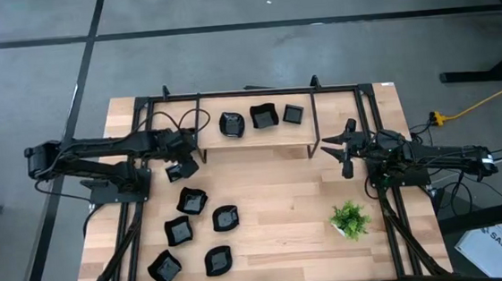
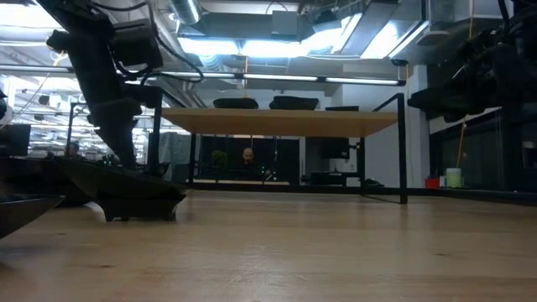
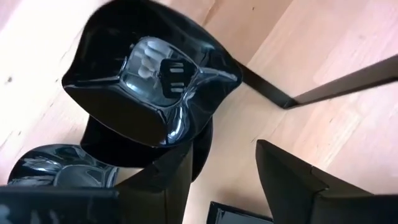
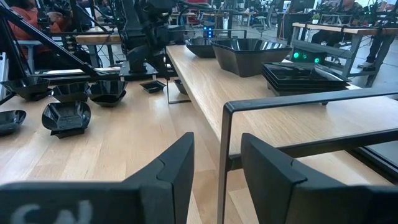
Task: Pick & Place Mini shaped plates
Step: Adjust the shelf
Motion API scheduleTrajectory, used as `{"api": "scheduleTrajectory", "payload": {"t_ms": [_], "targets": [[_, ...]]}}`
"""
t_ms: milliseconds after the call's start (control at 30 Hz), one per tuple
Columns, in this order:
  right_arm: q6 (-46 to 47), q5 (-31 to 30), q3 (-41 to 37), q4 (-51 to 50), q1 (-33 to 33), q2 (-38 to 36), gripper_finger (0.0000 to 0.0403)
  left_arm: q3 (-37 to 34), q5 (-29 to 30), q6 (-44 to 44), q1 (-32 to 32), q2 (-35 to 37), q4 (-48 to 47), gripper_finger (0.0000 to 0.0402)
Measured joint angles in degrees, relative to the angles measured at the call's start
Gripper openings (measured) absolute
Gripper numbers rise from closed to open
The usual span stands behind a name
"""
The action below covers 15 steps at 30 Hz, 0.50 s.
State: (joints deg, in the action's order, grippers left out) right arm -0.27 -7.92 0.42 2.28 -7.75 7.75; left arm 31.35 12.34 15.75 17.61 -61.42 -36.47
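Observation:
Several mini shaped plates, small glossy black dishes, lie on the wooden table (image 1: 274, 201). One wavy-edged dish (image 1: 179, 171) (image 3: 149, 81) rests on its base on the table by the shelf's left leg. My left gripper (image 1: 181, 164) (image 3: 217, 186) points steeply down at it and stands open, one finger (image 3: 168, 180) at the dish's near rim. Three more dishes (image 1: 263, 116) sit on the raised shelf (image 1: 255, 138). My right gripper (image 1: 342, 148) (image 4: 217, 180) is open and level beside the shelf's right end, holding nothing. My left gripper has one finger at the near rim (image 3: 180, 140) of the wavy-edged dish, coming from above and slanting down. The finger itself covers that spot, so I cannot tell whether it touches. The dish sits upright on the table.
Loose dishes lie at the near left (image 1: 191, 200) (image 1: 226, 218) (image 1: 164, 268) (image 1: 217, 261). A small green potted plant (image 1: 350, 219) stands near the right. The shelf's black metal frame (image 4: 224, 149) rises just before my right gripper. Bare wood lies at the table's middle (image 1: 283, 201).

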Motion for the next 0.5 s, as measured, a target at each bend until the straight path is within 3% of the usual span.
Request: {"api": "scheduleTrajectory", "payload": {"t_ms": [233,500], "targets": [[0.0,0.0,0.0,0.0,0.0,0.0,0.0132,1.7,4.9,0.6,1.4,1.2,1.0,0.0162],[0.0,0.0,0.0,0.0,0.0,0.0,0.0132,2.8,4.8,-1.8,3.9,1.3,1.1,0.0114]]}}
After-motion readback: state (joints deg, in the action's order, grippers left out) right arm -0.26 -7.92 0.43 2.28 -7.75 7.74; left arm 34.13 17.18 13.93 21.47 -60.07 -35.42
